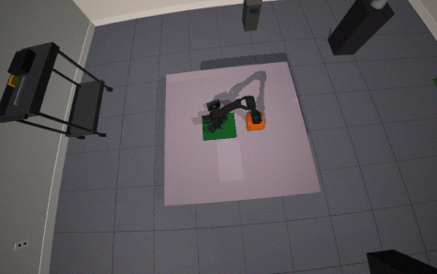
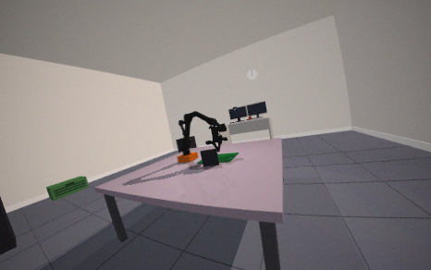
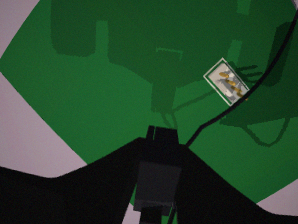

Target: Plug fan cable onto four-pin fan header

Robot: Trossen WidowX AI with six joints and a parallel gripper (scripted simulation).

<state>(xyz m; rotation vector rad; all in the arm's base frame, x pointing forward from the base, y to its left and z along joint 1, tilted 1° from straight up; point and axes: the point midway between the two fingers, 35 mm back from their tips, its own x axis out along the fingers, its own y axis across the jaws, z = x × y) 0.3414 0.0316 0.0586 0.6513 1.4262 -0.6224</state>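
Grey tiled floor (image 2: 351,185), pale walls (image 2: 83,120), a wall clock (image 2: 252,74), and two monitors (image 2: 247,111) on a white desk (image 2: 250,126).

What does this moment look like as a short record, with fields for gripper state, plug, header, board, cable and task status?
gripper state: gripper shut on the plug
plug: dark plug between the fingers, above the board, not on the header
header: pale four-pin header on the board, up and to the right of the plug in the wrist view, nothing seated on it
board: green board lying flat on the table
cable: thin dark cable runs from the plug toward the header side
task status: plug grasped, not yet plugged in
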